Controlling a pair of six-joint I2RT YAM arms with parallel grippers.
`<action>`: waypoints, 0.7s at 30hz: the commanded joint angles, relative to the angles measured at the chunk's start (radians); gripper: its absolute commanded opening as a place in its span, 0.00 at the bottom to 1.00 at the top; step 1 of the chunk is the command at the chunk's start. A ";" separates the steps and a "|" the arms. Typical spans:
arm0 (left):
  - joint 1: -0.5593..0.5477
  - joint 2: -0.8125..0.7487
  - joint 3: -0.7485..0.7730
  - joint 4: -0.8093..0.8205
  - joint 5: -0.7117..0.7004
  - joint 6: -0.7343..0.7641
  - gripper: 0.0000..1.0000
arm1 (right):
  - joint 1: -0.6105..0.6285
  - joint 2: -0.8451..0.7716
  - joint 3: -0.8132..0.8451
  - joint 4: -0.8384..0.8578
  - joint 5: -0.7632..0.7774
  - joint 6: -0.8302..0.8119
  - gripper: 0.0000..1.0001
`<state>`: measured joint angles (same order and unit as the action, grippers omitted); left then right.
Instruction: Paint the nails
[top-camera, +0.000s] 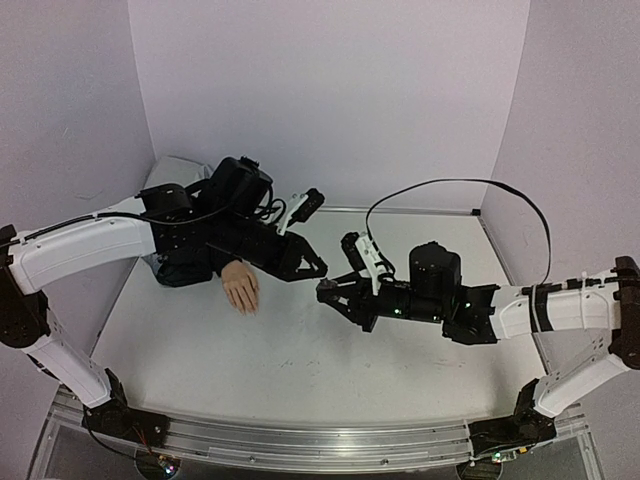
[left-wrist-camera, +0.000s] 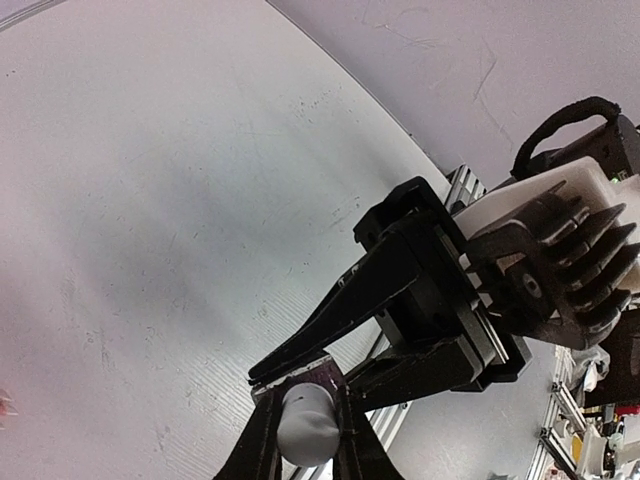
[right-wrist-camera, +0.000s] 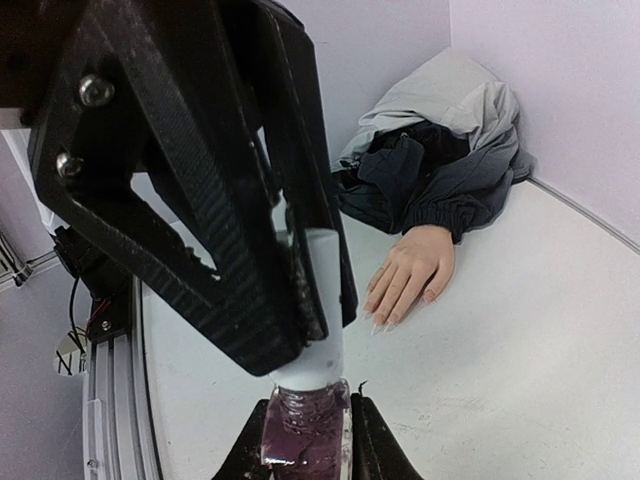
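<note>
A small bottle of purple polish (right-wrist-camera: 303, 435) is held between both grippers above the table. My right gripper (right-wrist-camera: 310, 408) is shut on its glass body. Its white cap (right-wrist-camera: 322, 300) sits in my left gripper (left-wrist-camera: 305, 408), which is shut on the cap (left-wrist-camera: 306, 425). In the top view the left gripper (top-camera: 314, 268) and right gripper (top-camera: 328, 291) meet tip to tip at mid table. The peach mannequin hand (top-camera: 241, 288) lies flat to their left, fingers toward the near edge. Its nails (right-wrist-camera: 385, 318) look pale and long.
A black sleeve and a bundle of grey cloth (right-wrist-camera: 440, 150) lie behind the hand in the back left corner. White walls close the table (top-camera: 300, 360) at the back and sides. An aluminium rail (top-camera: 330, 440) runs along the near edge.
</note>
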<state>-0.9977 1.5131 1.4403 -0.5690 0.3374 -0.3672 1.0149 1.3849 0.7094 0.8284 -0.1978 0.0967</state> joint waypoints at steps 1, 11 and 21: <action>0.006 -0.017 0.061 0.004 -0.028 -0.004 0.00 | -0.001 0.005 0.042 0.045 0.009 -0.018 0.00; 0.005 -0.035 0.057 0.000 -0.051 -0.003 0.00 | -0.001 -0.023 0.022 0.072 0.018 -0.020 0.00; 0.005 -0.047 0.056 0.000 -0.053 0.006 0.00 | 0.000 -0.014 0.022 0.072 0.014 -0.018 0.00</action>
<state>-0.9977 1.5124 1.4513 -0.5865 0.3008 -0.3668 1.0149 1.3937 0.7094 0.8303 -0.1860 0.0906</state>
